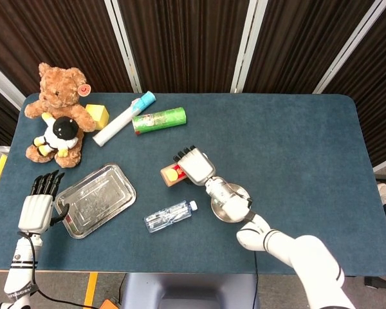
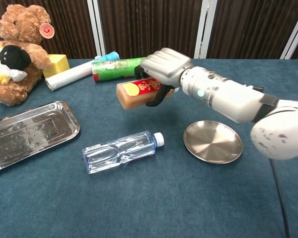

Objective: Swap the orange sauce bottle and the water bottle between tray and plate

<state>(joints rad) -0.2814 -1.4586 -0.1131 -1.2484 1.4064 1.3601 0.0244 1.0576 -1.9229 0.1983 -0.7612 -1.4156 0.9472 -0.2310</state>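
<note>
The right hand (image 2: 165, 67) gripped the orange sauce bottle (image 2: 137, 92) from above, lifted clear of the table, its long axis roughly level. The tray (image 2: 20, 134) lay well left of the bottle; the left hand (image 1: 37, 205), fingers spread, hovered beside the tray.

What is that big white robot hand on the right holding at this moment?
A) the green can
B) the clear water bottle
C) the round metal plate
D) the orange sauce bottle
D: the right hand grips the orange sauce bottle and holds it lifted off the table, while the water bottle lies flat on the cloth and the plate sits bare beside it.
</note>
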